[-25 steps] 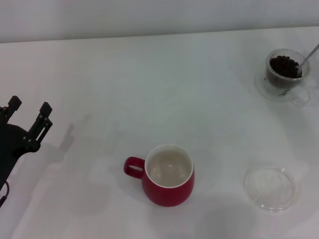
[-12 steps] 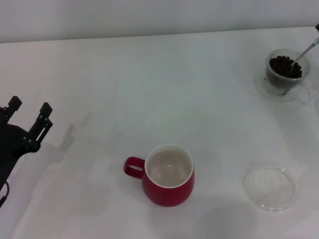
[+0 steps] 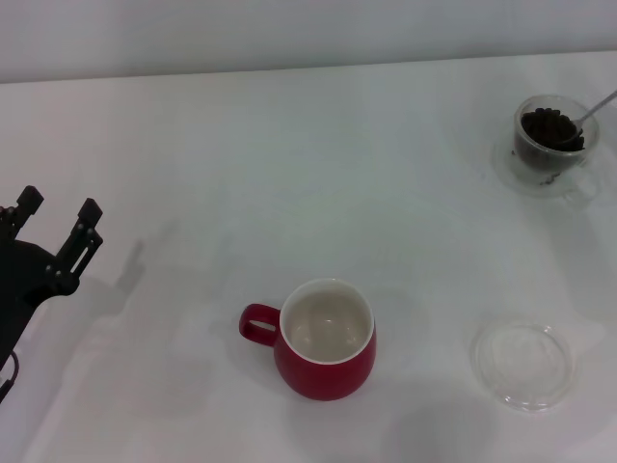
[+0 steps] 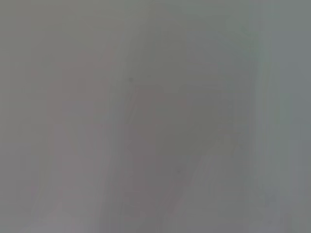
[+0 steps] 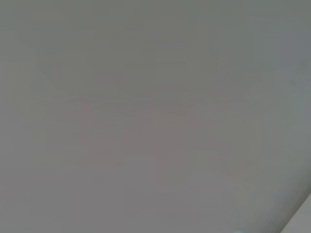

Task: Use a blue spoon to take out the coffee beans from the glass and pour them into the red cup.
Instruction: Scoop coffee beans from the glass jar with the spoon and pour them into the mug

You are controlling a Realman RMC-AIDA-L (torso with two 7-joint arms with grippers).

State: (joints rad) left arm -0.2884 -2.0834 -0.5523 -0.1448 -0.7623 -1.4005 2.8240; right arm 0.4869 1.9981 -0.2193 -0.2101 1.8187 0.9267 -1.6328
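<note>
The glass (image 3: 551, 145) stands at the far right of the white table, full of coffee beans (image 3: 546, 125). The spoon's metal neck (image 3: 598, 104) slants out of the glass toward the right edge, with its bowl among the beans; its blue handle is out of view. The red cup (image 3: 326, 340) stands near the front centre, empty, with its loop handle to the left. My left gripper (image 3: 60, 204) is open and empty at the far left, well away from the cup. My right gripper does not show. Both wrist views show only a blank pale surface.
A flat clear round dish (image 3: 524, 366) lies at the front right, to the right of the red cup. The white table (image 3: 318, 174) stretches between the cup and the glass. A pale wall runs along the back edge.
The spoon's neck stood steeper half a second ago and now leans lower toward the right edge; its bowl has shifted within the beans. The left gripper has not moved.
</note>
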